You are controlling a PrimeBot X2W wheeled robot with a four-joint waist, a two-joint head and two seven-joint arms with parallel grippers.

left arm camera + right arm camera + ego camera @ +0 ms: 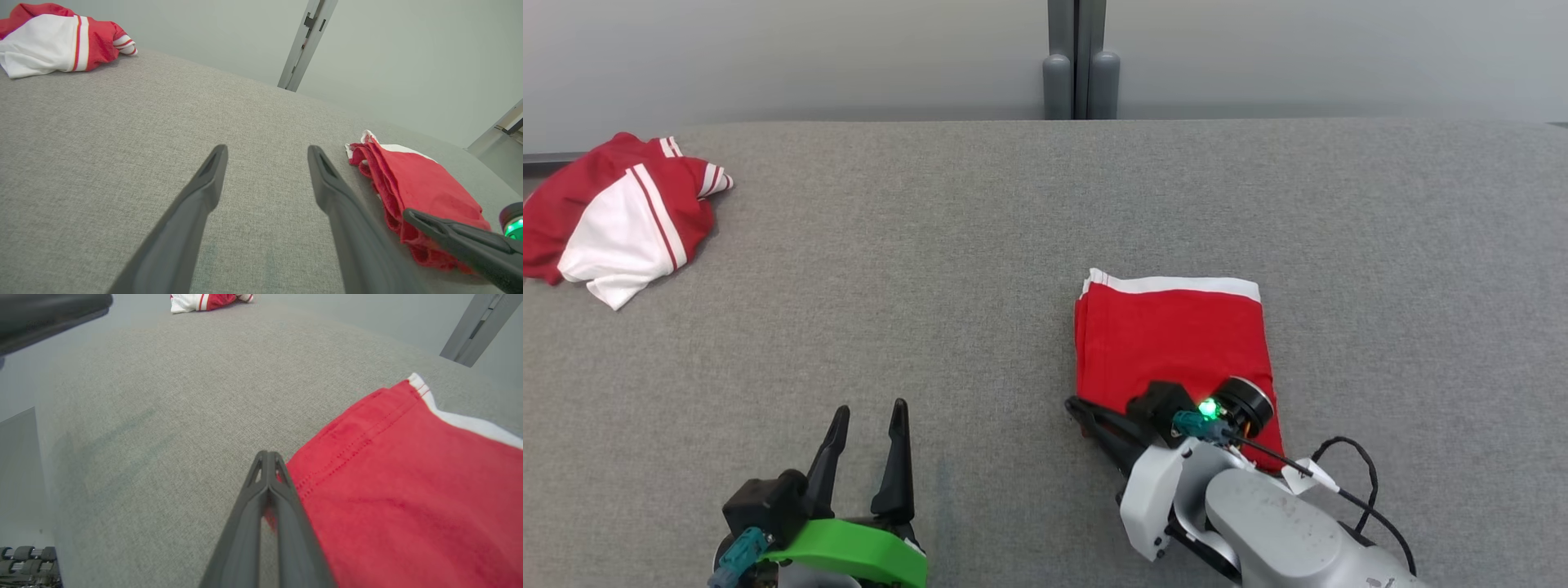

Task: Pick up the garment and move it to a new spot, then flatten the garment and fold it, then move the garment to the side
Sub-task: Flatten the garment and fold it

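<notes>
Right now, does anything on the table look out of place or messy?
One thing: a crumpled red and white shirt sits bunched up at the far left corner of the table, not laid flat. The folded red shirt lies neat, its near left corner seemingly pinched in the shut right claw. Nothing looks damaged.

This looks like a robotics lab or test cell. A broad table (pixel 1029 245) covered in plain grey woven fabric stretches under and far ahead of the left gripper's (pixel 871 406) fingers. Past the fingertips, at the table's far edge, stands a bare pale grey partition wall (pixel 768 57), joined by a grey metal post (pixel 1081 57). On the fabric lie a folded red garment (pixel 1176 343), touching the right gripper's (pixel 1072 403) fingers, and a crumpled red-and-white shirt (pixel 613 212) far ahead and left of the left fingertips.
</notes>
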